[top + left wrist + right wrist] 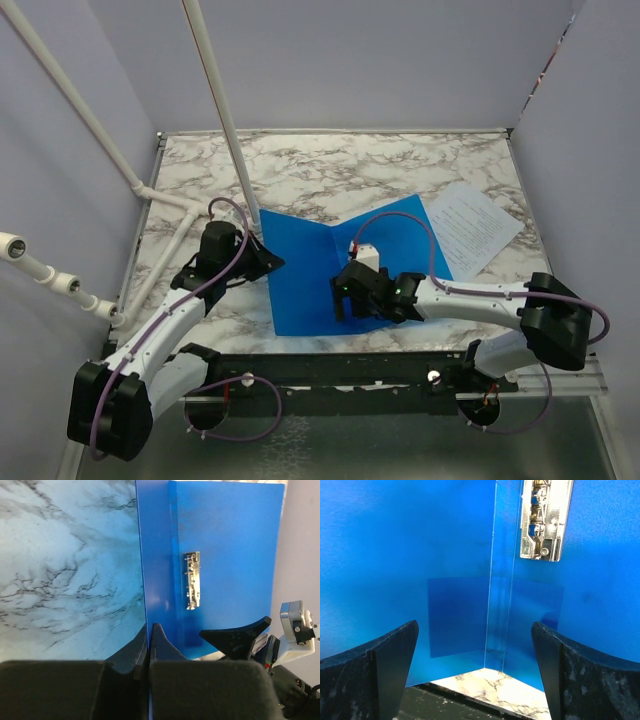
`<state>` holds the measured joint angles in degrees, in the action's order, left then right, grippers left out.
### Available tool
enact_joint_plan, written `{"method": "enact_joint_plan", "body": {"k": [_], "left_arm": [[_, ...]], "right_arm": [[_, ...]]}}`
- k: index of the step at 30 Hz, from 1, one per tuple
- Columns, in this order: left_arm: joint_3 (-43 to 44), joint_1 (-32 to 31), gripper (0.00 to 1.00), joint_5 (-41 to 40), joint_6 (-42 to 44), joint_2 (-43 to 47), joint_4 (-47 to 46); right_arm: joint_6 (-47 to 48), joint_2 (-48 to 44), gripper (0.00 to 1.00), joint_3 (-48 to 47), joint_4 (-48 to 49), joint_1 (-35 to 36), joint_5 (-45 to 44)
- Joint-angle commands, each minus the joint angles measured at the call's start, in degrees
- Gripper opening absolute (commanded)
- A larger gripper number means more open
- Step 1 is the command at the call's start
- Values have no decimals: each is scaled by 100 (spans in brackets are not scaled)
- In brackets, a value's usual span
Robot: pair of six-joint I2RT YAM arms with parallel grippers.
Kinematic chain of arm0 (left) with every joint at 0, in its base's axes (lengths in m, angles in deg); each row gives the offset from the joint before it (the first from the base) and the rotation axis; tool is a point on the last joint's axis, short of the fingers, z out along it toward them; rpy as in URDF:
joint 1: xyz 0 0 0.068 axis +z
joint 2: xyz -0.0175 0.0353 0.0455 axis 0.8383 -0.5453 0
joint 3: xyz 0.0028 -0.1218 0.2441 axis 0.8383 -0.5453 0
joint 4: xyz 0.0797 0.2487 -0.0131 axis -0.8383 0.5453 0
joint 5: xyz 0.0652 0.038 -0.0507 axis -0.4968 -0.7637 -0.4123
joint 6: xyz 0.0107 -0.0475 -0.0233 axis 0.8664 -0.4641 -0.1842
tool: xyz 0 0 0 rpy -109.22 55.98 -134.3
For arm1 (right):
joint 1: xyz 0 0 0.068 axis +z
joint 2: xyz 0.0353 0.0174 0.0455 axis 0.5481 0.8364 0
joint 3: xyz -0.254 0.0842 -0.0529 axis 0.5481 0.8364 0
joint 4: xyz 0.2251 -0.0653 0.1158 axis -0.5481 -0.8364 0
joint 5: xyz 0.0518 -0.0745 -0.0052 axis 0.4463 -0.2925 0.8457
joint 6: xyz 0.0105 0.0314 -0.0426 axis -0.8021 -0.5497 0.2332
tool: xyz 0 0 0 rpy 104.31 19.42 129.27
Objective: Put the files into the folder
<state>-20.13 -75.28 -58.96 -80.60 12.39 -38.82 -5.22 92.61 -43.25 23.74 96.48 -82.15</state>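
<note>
The blue folder lies open on the marble table, its left cover lifted partway. My left gripper is shut on that cover's outer edge; in the left wrist view the fingertips pinch the thin blue sheet. A metal clip sits inside by the spine. My right gripper hovers open over the folder's near edge, facing the spine and the clip, with nothing between its fingers. The files, white printed sheets, lie on the table right of the folder.
White pipes slant down over the table's left back part. A black rail runs along the near edge. Grey walls close in the marble table on three sides.
</note>
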Motion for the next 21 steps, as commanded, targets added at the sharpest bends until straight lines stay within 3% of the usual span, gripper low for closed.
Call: {"method": "enact_joint_plan", "body": {"k": [1, 6, 9, 10, 13, 16, 21], "left_arm": [[-187, 37, 0, -307, 173, 88, 387], [-272, 33, 12, -485, 158, -25, 620], [-260, 39, 28, -586, 105, -62, 774], [-231, 43, 35, -608, 100, -86, 840], [-34, 45, 69, -932, 169, -140, 1261], [209, 48, 85, -1283, 371, -152, 1676], [562, 48, 93, -1616, 518, -91, 2085]], "right_arm": [[-133, 329, 100, 105, 90, -49, -39], [-172, 584, 100, 188, 79, -49, -79], [-199, 666, 100, 286, 108, -48, -89], [-206, 704, 100, 305, 105, -49, -104], [-240, 814, 100, 393, 83, -49, -146], [-271, 918, 100, 453, 66, -49, -186], [-270, 1098, 100, 450, 11, -49, -266]]}}
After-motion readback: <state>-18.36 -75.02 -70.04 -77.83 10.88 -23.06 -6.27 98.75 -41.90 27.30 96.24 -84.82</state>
